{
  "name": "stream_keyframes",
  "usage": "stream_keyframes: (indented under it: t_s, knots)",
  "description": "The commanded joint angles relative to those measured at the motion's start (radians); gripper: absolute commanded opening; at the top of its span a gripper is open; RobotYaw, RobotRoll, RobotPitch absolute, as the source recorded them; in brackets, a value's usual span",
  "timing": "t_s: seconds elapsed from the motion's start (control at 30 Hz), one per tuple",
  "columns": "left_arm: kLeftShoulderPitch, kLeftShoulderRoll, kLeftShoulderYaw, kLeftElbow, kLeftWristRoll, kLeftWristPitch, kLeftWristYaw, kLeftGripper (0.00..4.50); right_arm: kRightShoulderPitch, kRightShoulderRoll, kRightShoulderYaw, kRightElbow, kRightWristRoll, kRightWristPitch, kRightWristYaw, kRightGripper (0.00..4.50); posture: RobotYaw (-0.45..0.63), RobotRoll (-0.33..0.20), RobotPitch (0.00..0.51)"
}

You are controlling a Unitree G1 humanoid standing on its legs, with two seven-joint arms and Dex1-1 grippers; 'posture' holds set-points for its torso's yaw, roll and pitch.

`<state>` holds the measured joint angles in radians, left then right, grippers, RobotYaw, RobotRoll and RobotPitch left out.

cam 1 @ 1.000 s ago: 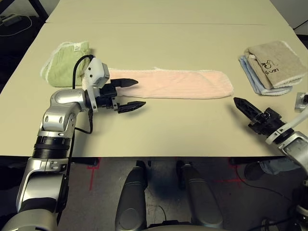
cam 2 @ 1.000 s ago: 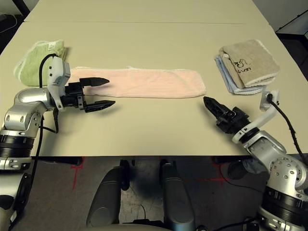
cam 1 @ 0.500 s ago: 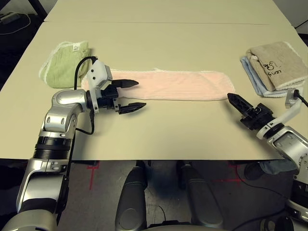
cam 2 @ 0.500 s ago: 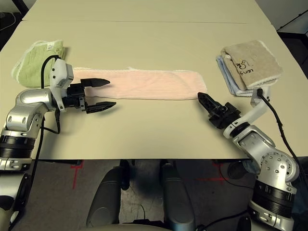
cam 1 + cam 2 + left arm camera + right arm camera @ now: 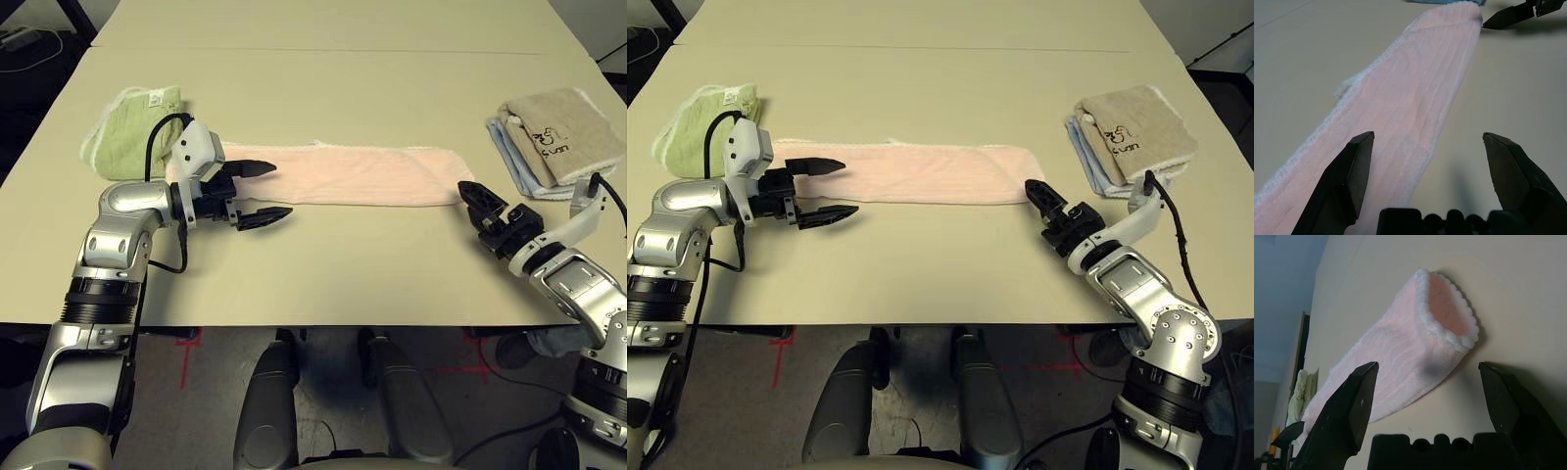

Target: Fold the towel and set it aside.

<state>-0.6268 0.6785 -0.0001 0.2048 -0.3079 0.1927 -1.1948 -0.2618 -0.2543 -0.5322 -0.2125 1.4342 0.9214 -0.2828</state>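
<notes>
The pink towel (image 5: 343,174) lies flat on the table (image 5: 323,88) as a long folded strip between the two claws. The left claw (image 5: 260,191) stands wide open at the strip's left end, one finger above the cloth. The right claw (image 5: 477,199), also open, sits just beside its right end.

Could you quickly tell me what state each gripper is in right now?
Left gripper: jaws open, holding nothing.
Right gripper: jaws open, holding nothing, at the towel's end.
</notes>
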Motion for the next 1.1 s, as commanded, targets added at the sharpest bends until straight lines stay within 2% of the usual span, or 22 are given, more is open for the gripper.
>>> stream_keyframes:
  t_s: [0.03,0.37,0.87,0.93,1.0,1.1]
  knots:
    - [0.007,0.009,-0.007,-0.011,0.009,-0.005,0.0,4.5,0.032,0.005,0.023,0.015,0.018,-0.014,-0.033,4.46,0.04,0.0,0.254]
    - [0.022,0.011,-0.006,-0.025,0.006,-0.003,0.007,4.5,0.016,-0.001,0.096,0.024,-0.088,-0.103,0.072,4.46,0.04,0.0,0.25]
    - [0.025,0.015,-0.006,-0.025,0.007,-0.003,0.008,4.5,0.01,0.017,0.128,0.032,-0.154,-0.164,0.105,4.46,0.04,0.0,0.251]
    - [0.024,0.016,-0.006,-0.025,0.007,-0.003,0.008,4.5,0.008,0.018,0.129,0.033,-0.16,-0.171,0.103,4.24,0.04,0.0,0.251]
    - [0.024,0.016,-0.006,-0.024,0.008,-0.003,0.008,4.5,0.006,0.02,0.128,0.036,-0.167,-0.177,0.099,3.75,0.04,0.0,0.251]
    - [0.022,0.016,-0.007,-0.021,0.009,-0.002,0.008,4.5,0.003,0.024,0.125,0.039,-0.173,-0.178,0.104,2.63,0.04,0.0,0.252]
